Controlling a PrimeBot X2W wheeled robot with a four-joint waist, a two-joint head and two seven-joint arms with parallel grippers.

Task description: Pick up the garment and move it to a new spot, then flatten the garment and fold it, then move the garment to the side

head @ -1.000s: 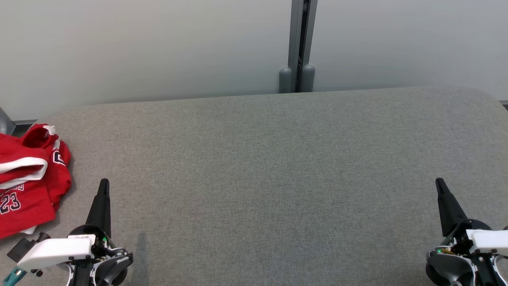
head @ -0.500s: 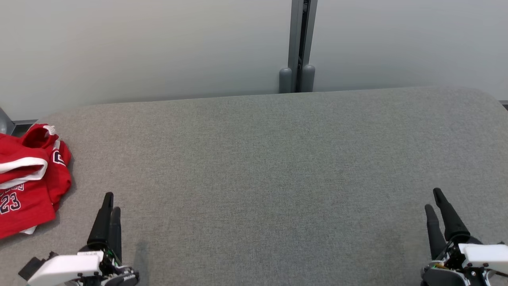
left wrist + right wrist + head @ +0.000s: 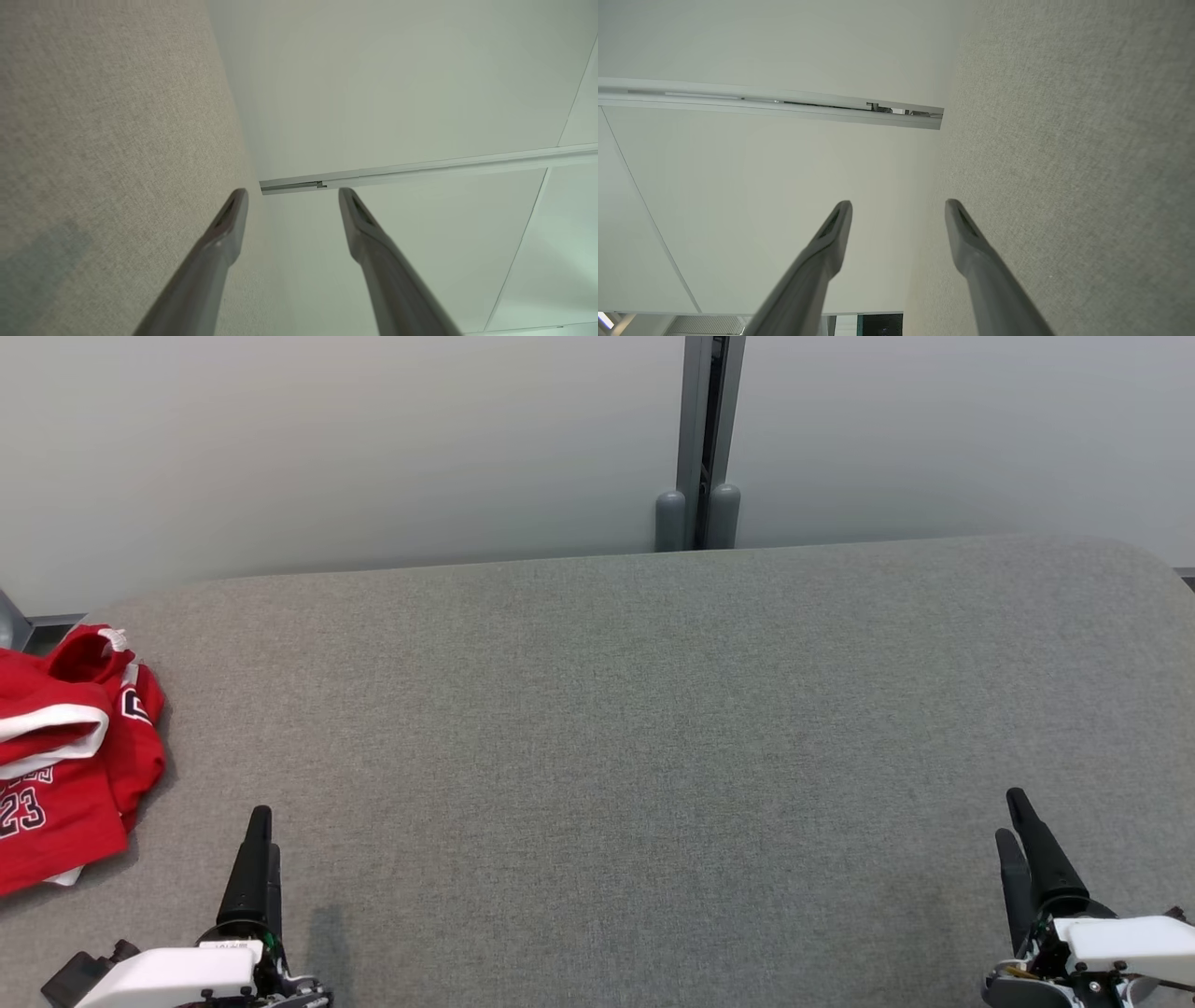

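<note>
Editor: What does the frame show, and why is it laid out this way?

Reporter: A robot faces a broad grey table [image 3: 597,709] whose middle is left free, apparently as working room for the flattening and folding to come. A red garment [image 3: 65,756] with white trim and the number 23 lies crumpled at the table's left end, partly cut off by the picture's edge. No step of the task looks begun on it. The left gripper [image 3: 267,829] and the right gripper [image 3: 1007,814] hover over the table's near edge, one toward each end, fingers pointing across the table. Both are spread apart and hold nothing, as each wrist camera confirms, which reads as readiness to reach. The left one is nearer the garment but not touching it.

Editor: And the setting?

Reporter: A plain pale wall [image 3: 373,448] rises behind the table's far edge, split by a grey upright post [image 3: 700,429] with two rounded caps [image 3: 695,518] at its foot. The table is covered in woven grey cloth, flat and unwrinkled, with rounded far corners. The weave looks coarse enough to drag on fabric, so the garment would likely need lifting rather than sliding.
</note>
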